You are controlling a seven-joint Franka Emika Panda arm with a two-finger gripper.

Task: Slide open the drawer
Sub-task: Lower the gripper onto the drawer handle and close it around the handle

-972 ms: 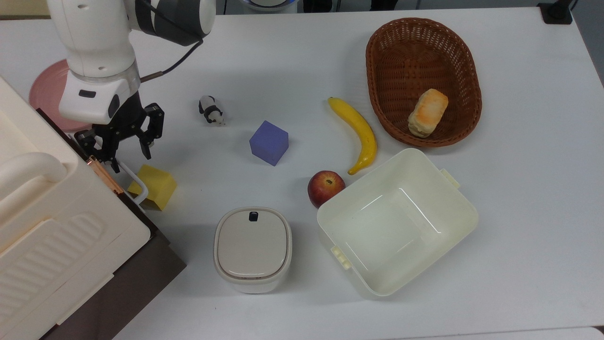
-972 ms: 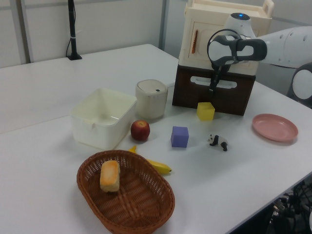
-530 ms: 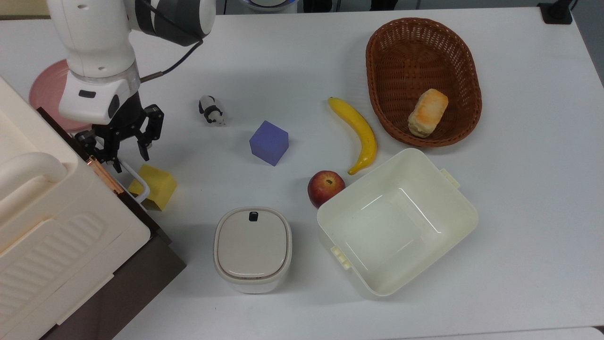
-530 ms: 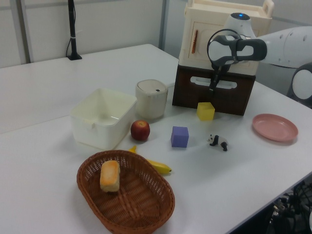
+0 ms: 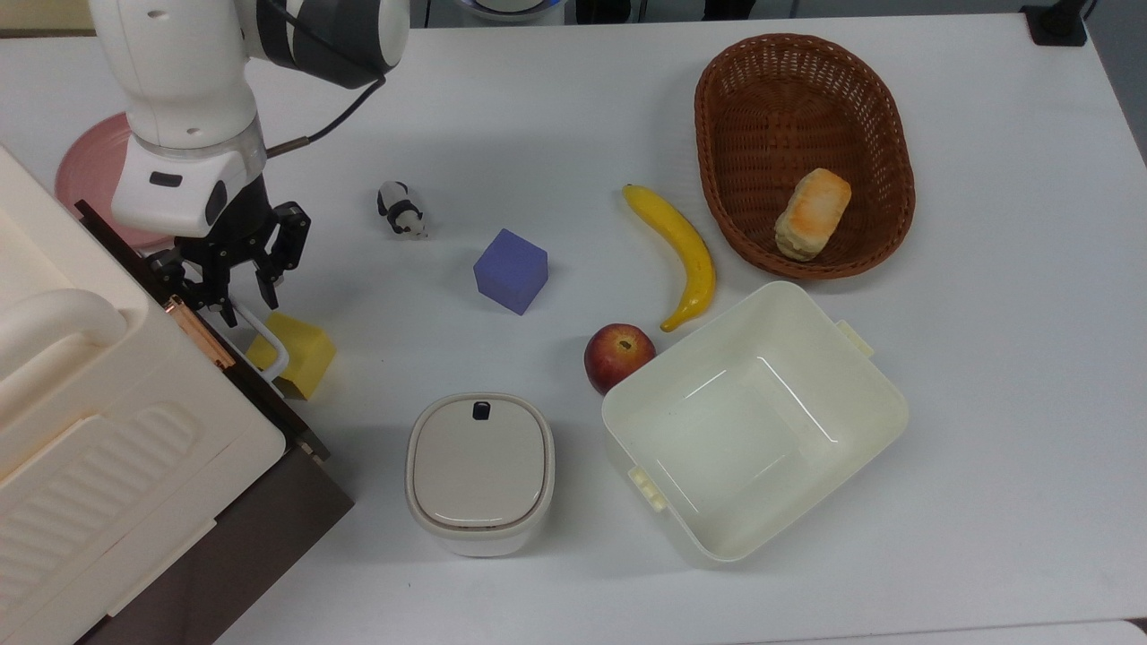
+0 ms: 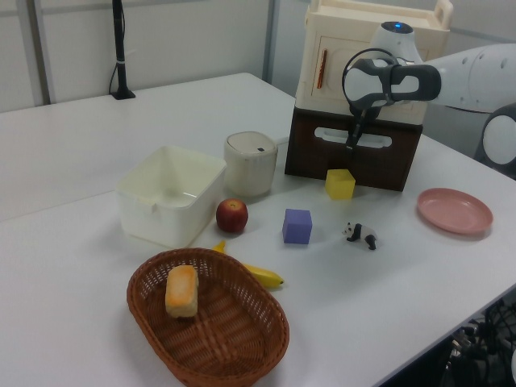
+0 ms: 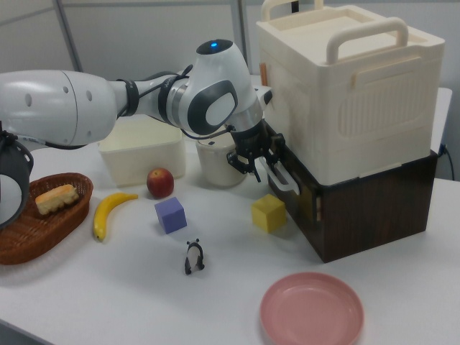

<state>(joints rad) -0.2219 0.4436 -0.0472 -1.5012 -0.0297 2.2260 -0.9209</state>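
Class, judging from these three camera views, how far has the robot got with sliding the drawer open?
Done: the gripper has reached the white handle of the drawer. In hand: its fingers sit around the handle, and in the top view the dark front stands slightly proud of the cabinet. Left: nearly the whole pull; no drawer interior shows. The yellow block sits just in front and may be nudged.

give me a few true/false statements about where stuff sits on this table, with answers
1. The bread lies in the wicker basket. True.
2. The apple sits inside the cream tub. False: it rests on the table beside the tub.
3. The gripper is at the drawer's white handle. True.
4. The purple cube is stacked on the yellow block. False: they sit apart on the table.
5. The pink plate holds the toy panda. False: the panda stands on the table.
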